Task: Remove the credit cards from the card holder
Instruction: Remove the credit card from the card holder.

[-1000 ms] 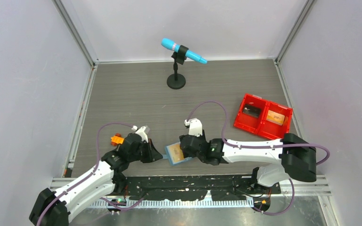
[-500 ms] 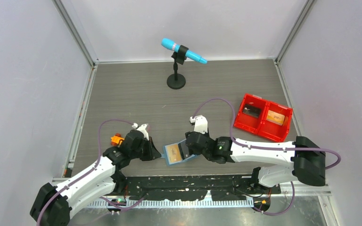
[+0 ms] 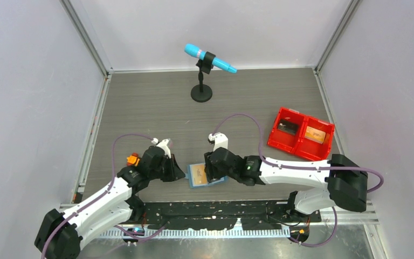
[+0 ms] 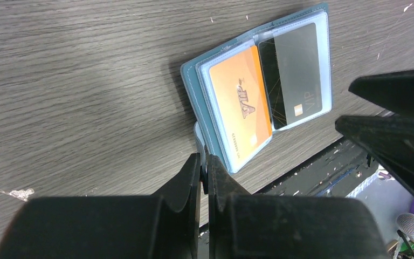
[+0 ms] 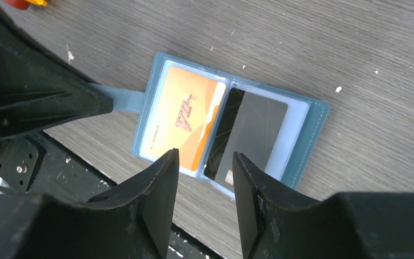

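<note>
The teal card holder [image 3: 196, 176] lies open and flat near the table's front edge. An orange-gold credit card [image 4: 240, 110] sits in its left pocket and a black credit card [image 4: 296, 73] in its right pocket. My left gripper [image 4: 205, 162] is shut on the holder's small teal tab [image 5: 121, 100] at its left side. My right gripper [image 5: 205, 156] hovers open over the holder's near edge. Its fingertips straddle the line where the orange card [image 5: 180, 121] meets the black card [image 5: 253, 135], with nothing between them.
A red two-compartment bin [image 3: 301, 135] holding small items stands at the right. A blue microphone on a black stand [image 3: 202, 75] is at the back centre. A small orange object [image 3: 133, 159] lies left of my left arm. The black mounting plate [image 3: 221, 213] borders the table's front edge.
The right gripper's jaws have narrowed, and it has shifted slightly left over the holder. The left gripper has kept its hold on the tab.
</note>
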Controlling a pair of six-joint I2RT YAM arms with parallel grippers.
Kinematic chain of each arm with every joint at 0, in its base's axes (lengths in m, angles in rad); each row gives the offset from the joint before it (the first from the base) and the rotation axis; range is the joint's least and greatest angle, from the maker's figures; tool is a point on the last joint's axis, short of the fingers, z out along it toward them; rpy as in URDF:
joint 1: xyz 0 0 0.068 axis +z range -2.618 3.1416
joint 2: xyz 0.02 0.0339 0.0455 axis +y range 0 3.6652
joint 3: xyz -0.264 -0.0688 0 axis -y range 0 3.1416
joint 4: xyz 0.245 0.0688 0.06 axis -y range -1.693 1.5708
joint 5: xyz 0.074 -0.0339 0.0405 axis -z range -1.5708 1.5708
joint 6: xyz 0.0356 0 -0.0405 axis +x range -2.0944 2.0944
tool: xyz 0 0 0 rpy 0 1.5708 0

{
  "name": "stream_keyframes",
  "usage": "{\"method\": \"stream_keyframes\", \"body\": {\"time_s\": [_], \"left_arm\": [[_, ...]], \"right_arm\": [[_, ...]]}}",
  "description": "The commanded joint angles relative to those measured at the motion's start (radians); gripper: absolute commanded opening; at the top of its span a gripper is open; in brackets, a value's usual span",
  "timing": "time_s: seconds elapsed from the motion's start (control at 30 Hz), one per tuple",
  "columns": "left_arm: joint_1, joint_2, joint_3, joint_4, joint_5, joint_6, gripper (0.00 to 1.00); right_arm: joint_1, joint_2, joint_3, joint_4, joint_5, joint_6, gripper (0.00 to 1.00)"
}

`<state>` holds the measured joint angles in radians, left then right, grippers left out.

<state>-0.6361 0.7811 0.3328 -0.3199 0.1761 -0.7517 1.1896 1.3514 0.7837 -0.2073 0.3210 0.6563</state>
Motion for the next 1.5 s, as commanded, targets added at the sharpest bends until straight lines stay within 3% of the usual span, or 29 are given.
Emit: {"method": "stream_keyframes", "body": {"time_s": [0.0,0.2,0.47,0.63,0.87,1.07,1.47], "left_arm": [[-0.003,0.008,0.040,-0.006,-0.008,0.008,0.05],[-0.003,0.037,0.058,-0.024,-0.016,0.008,0.08],[-0.003,0.037,0.126,-0.076,-0.033,-0.002,0.28],[-0.004,0.025,0.177,-0.074,0.004,-0.015,0.34],[-0.004,0.092,0.172,0.100,0.121,-0.059,0.37],[-0.006,0.207,0.091,0.361,0.162,-0.116,0.38],[-0.047,0.442,0.034,0.634,0.152,-0.158,0.38]], "right_arm": [[-0.062,0.021,-0.043,0.139,-0.085,-0.007,0.48],[-0.137,0.039,-0.149,0.253,-0.156,0.008,0.43],[-0.147,0.057,-0.223,0.271,-0.156,0.029,0.36],[-0.147,0.029,-0.245,0.268,-0.147,0.032,0.35],[-0.147,0.014,-0.260,0.276,-0.147,0.029,0.35],[-0.146,0.005,-0.283,0.304,-0.165,0.042,0.34],[-0.146,0.012,-0.323,0.367,-0.191,0.077,0.32]]}}
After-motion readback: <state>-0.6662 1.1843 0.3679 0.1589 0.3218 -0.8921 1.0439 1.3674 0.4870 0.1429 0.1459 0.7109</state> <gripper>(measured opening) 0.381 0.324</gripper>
